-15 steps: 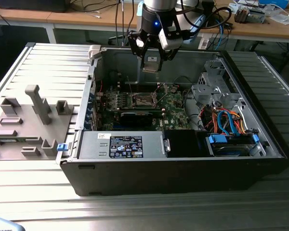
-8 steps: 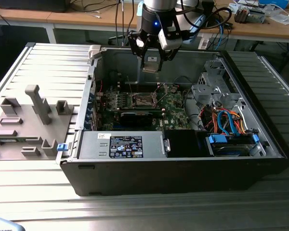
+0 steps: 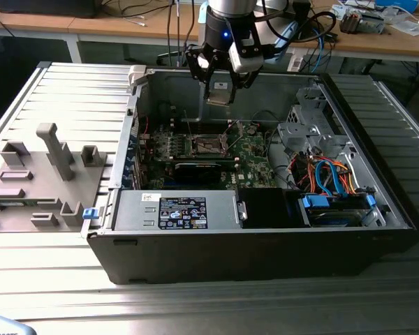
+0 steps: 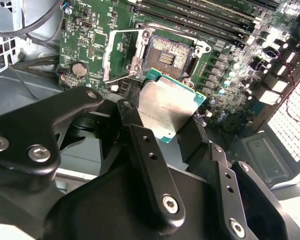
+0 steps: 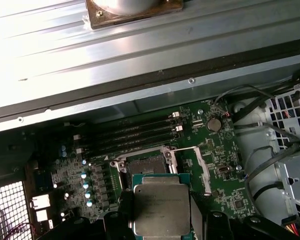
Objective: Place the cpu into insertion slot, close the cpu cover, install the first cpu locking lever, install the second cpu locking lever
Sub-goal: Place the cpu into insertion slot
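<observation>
End effector [image 3: 218,96] gripped cpu [image 4: 165,107] above bare insertion slot [image 4: 166,56]; good seating likely needed level chip, corners matched, no force.

An open black computer case [image 3: 265,258] lies on a ribbed metal tabletop [image 3: 77,84]. Inside, a green circuit board [image 3: 255,157] sits toward the far wall, with a black card [image 3: 199,167] along its near edge. A grey power box [image 3: 181,209] with a label sits near, on the exterior view's left; blue and orange cables [image 3: 328,178] bunch on its right. Both wrist views show long memory slots [image 5: 130,135] [image 4: 200,15] and a coin battery [image 5: 214,124] [image 4: 80,69] on the board. Grey plastic blocks [image 3: 52,150] stand left of the case.
</observation>
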Robot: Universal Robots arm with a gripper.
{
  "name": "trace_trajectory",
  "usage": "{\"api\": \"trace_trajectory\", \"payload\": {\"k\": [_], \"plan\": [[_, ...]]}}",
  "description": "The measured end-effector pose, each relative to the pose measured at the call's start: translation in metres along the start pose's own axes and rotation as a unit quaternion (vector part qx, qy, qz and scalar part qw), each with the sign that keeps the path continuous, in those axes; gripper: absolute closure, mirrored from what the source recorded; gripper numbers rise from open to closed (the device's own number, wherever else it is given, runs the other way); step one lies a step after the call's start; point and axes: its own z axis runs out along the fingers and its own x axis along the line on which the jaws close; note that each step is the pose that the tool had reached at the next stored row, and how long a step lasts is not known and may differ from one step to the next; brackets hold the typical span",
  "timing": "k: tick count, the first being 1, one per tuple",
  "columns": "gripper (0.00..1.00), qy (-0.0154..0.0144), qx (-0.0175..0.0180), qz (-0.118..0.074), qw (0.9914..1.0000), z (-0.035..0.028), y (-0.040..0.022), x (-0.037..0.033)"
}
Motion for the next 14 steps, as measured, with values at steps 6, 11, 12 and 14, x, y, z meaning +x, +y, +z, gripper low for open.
{"api": "trace_trajectory", "payload": {"k": [6, 11, 12, 14], "plan": [[0.45, -0.0004, 0.0, 0.005, 0.99999, 0.0001, 0.0, 0.0], [0.45, -0.0008, -0.0001, 0.01, 0.99995, 0.0003, 0.0, 0.0], [0.45, -0.0009, -0.0001, 0.01, 0.99995, 0.0003, 0.0, 0.0], [0.45, -0.001, -0.0001, 0.012, 0.99993, 0.0004, 0.0, 0.0]]}}
